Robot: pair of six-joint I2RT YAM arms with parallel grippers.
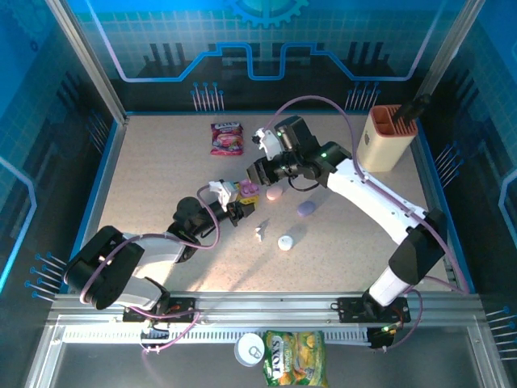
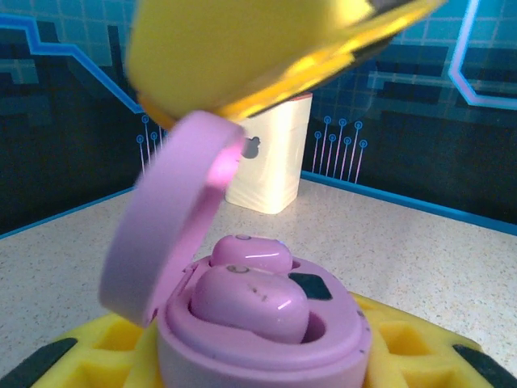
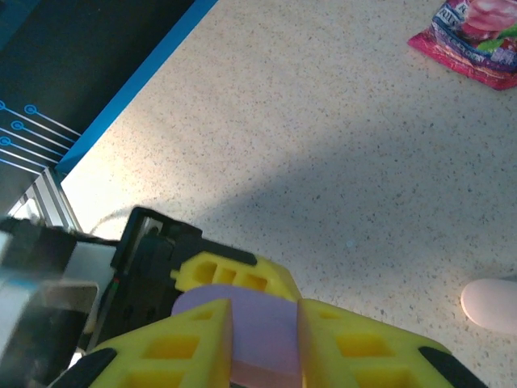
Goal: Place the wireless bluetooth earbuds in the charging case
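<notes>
Two pink earbuds (image 2: 250, 303) lying side by side in the open charging case (image 2: 323, 343), long sides across the left wrist view, lid (image 2: 166, 234) standing up, left pincer (image 2: 258, 368) gripping the case, right pincer (image 3: 262, 339) touching the lid, mid desk (image 1: 161, 178), three shut ones nearby, pink case (image 1: 274, 195), purple case (image 1: 306, 208), white case (image 1: 285, 242)

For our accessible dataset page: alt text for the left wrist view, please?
An open pink charging case, two pink earbuds seated inside, sits between the left gripper's yellow fingers. Its raised lid meets the right gripper's yellow fingers above; a cream holder stands behind on the speckled table.
</notes>
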